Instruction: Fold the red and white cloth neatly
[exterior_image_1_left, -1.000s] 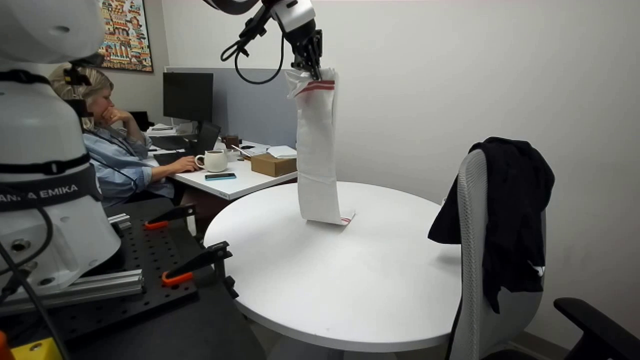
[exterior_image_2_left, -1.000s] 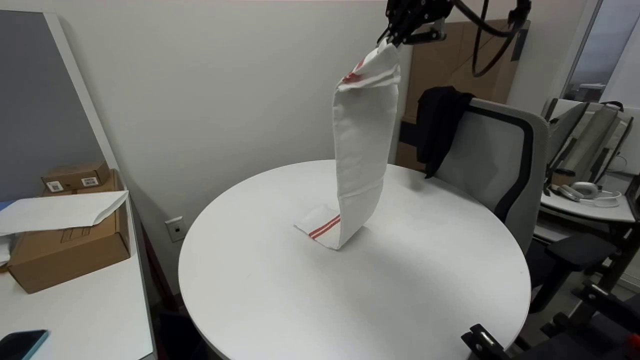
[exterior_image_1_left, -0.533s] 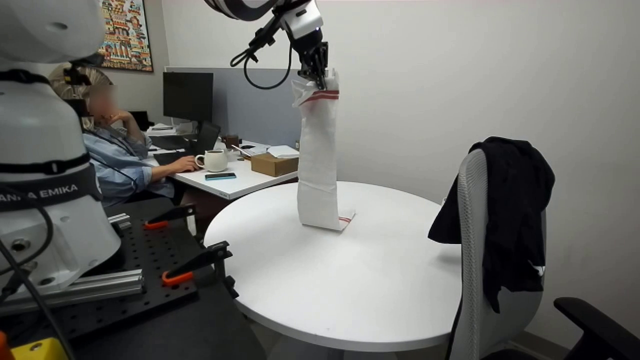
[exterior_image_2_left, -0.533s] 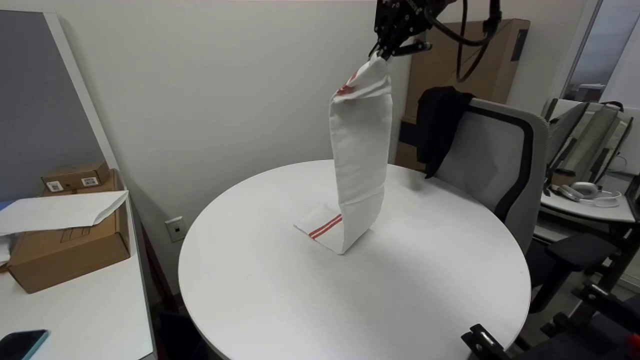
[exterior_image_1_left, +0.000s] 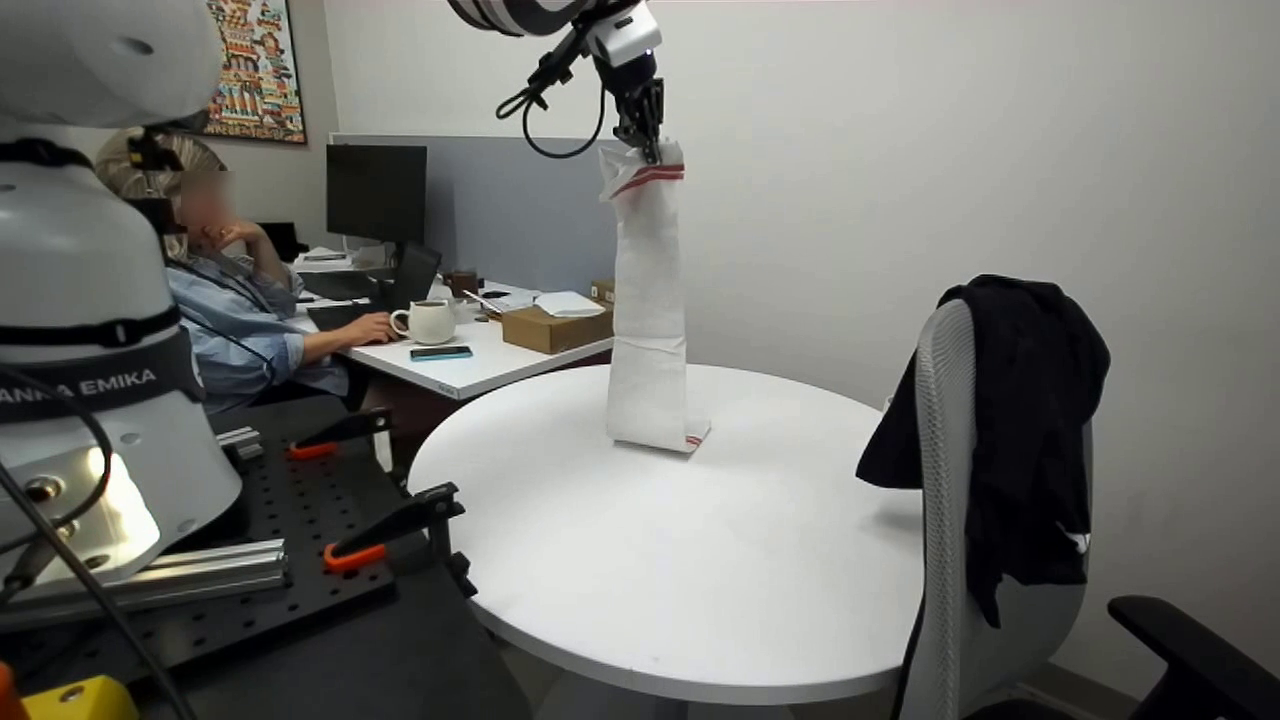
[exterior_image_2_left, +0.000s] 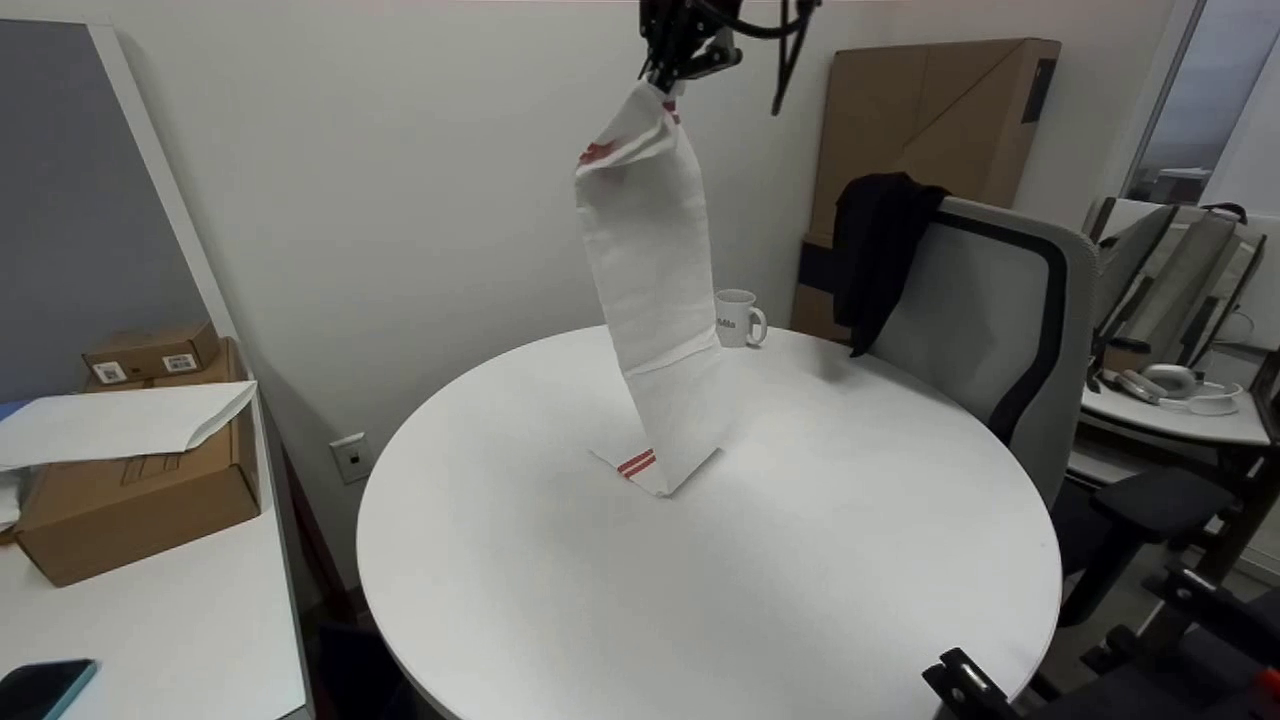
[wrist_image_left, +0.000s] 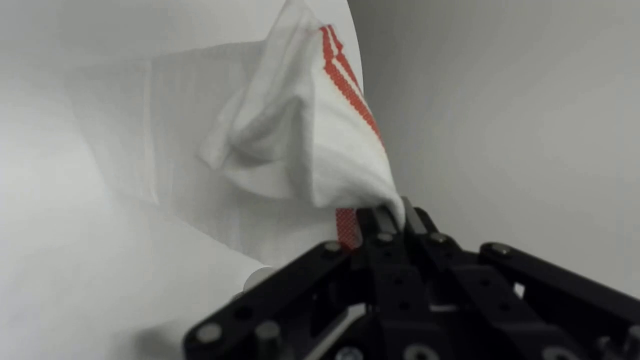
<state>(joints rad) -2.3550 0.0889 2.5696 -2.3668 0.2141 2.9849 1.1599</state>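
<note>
The red and white cloth (exterior_image_1_left: 648, 300) hangs as a long strip from my gripper (exterior_image_1_left: 653, 158), high above the round white table (exterior_image_1_left: 720, 580). Its lower end rests on the tabletop, bent under at a crease, with red stripes showing beside the hanging part in both exterior views. Near the top, a bunched corner and more red stripes droop from the fingertips. In the wrist view the jaws are pinched together on an edge of the cloth (wrist_image_left: 345, 155), whose striped end flops forward. The hanging length spreads out below, blurred against the table.
A white mug (exterior_image_2_left: 735, 320) stands at the table's far edge, just beyond the cloth. A chair (exterior_image_2_left: 985, 300) with a black garment (exterior_image_2_left: 885, 255) draped over it adjoins the table. Beside the table is a desk with cardboard boxes (exterior_image_2_left: 140, 490); a seated person (exterior_image_1_left: 235, 310) works there.
My gripper has moved sideways, rightward in one exterior picture and leftward in the other, dipping and rising again. The cloth's top went along, so the strip now leans; the mug has become visible.
</note>
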